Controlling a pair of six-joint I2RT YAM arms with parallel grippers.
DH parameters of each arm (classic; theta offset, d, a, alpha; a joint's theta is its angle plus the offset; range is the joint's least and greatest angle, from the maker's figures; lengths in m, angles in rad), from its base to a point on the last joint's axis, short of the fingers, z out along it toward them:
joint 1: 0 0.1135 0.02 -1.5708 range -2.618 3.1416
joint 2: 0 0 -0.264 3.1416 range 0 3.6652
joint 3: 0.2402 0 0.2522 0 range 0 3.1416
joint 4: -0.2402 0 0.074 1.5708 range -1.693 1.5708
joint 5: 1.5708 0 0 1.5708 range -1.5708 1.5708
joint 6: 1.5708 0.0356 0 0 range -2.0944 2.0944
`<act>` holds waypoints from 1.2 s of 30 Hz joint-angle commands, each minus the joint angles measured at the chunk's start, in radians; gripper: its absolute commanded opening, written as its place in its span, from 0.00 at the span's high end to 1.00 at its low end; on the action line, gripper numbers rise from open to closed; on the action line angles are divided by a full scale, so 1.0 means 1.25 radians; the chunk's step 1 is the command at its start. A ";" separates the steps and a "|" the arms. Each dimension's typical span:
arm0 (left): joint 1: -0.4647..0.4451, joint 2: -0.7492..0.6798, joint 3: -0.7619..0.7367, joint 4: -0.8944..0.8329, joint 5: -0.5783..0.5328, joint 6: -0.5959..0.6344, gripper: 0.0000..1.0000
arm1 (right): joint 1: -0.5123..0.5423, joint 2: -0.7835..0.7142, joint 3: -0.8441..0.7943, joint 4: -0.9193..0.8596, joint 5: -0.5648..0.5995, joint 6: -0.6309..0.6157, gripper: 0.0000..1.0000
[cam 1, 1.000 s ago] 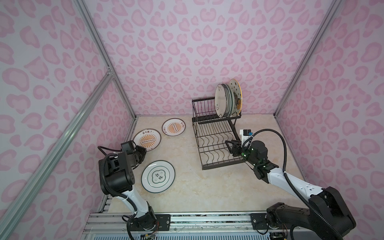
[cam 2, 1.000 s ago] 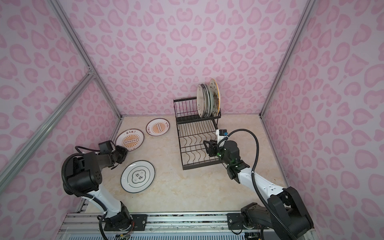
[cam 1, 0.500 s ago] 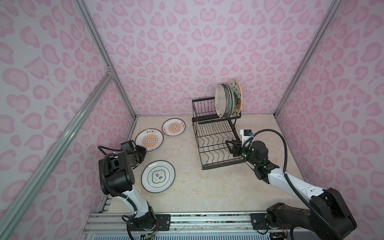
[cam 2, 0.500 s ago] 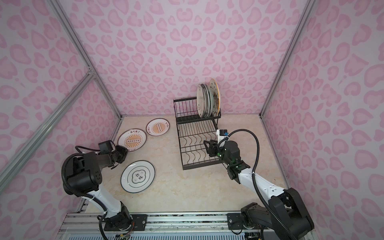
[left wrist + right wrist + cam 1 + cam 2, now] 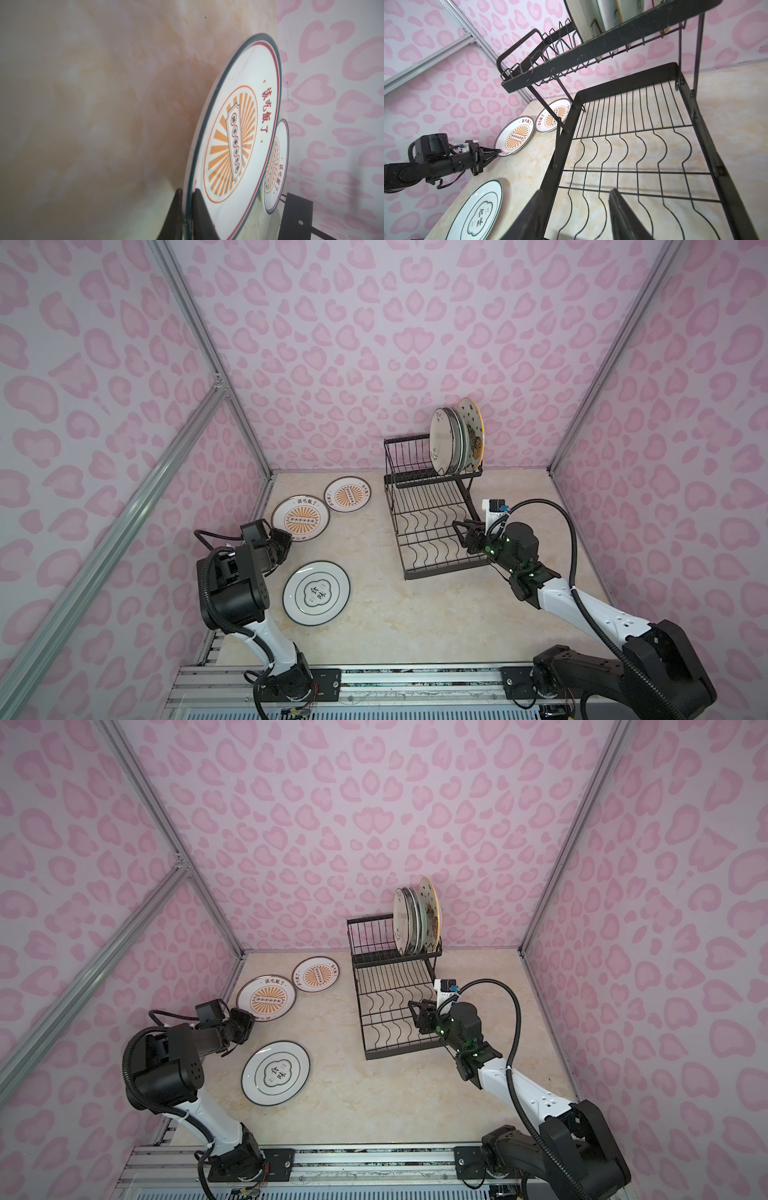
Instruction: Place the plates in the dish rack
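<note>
The larger orange-sunburst plate [image 5: 300,517] [image 5: 266,997] lies on the table at the left. My left gripper [image 5: 287,537] [image 5: 188,191] is shut on its near rim, one finger above and one below. A smaller orange-sunburst plate [image 5: 347,494] lies behind it, and a green-ringed emblem plate [image 5: 316,593] [image 5: 479,214] lies in front. The black dish rack [image 5: 446,570] [image 5: 399,1048] stands at centre-right. Several plates [image 5: 442,439] stand upright in its raised basket. My right gripper [image 5: 459,526] [image 5: 577,216] hangs open over the lower tray's right side, holding nothing.
Pink patterned walls close in the left, back and right. Aluminium posts [image 5: 245,414] stand in the corners. The marble tabletop [image 5: 415,614] runs bare between the rack and the front rail [image 5: 415,676]. The left wall is close behind the held plate.
My left gripper's jaws have closed onto the rim of the larger orange-sunburst plate. The right arm and the other plates have not moved.
</note>
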 commanded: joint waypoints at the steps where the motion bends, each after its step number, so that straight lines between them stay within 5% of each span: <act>1: 0.000 0.000 0.004 -0.044 -0.017 0.034 0.91 | 0.000 -0.002 0.000 -0.003 0.005 -0.011 0.49; 36: 0.009 -0.027 -0.007 -0.032 0.013 0.051 0.96 | 0.001 -0.003 0.007 -0.014 0.001 -0.011 0.49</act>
